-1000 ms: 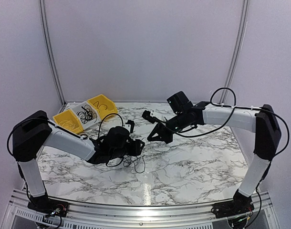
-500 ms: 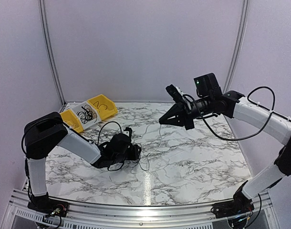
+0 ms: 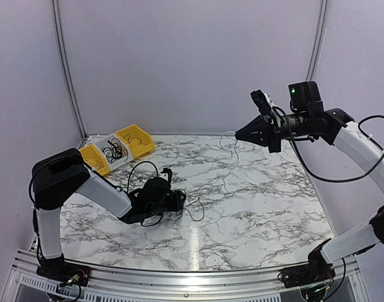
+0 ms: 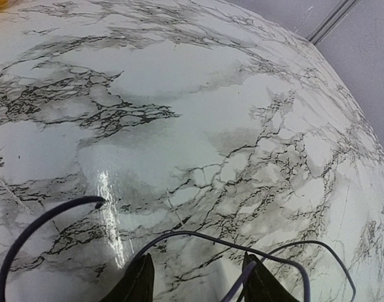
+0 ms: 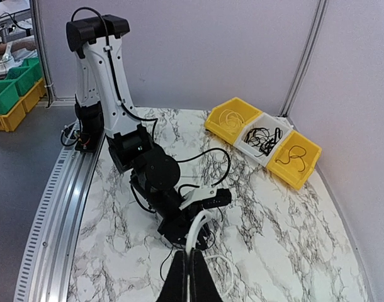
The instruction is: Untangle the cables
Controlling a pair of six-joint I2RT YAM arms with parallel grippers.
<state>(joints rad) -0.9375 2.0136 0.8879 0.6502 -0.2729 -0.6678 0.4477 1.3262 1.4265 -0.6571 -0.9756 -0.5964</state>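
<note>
My right gripper [image 3: 238,133] is raised high at the right and shut on a thin white cable [image 3: 231,160], which hangs in a slack line down to the table near my left gripper [image 3: 179,200]. The right wrist view shows this white cable [image 5: 198,229] running from the shut right gripper [image 5: 193,255] and passing in front of the left arm's head. The left gripper [image 4: 197,258] lies low on the marble, jaws apart. A thin dark cable [image 4: 198,235] loops across the gap in front of its fingertips [image 4: 146,264]. A small black loop [image 3: 195,212] lies beside it.
At the back left stand three bins in a row: a yellow bin [image 3: 91,158], a white bin [image 3: 114,150] holding a tangle of black wires, and a yellow bin [image 3: 134,139] with one wire. Walls enclose the marble table [image 3: 267,207]; a metal rail [image 3: 192,277] runs along the front.
The right arm has risen and swung to the right, drawing the white cable up off the table. The left gripper has stayed low over the black wires, shifting only slightly.
</note>
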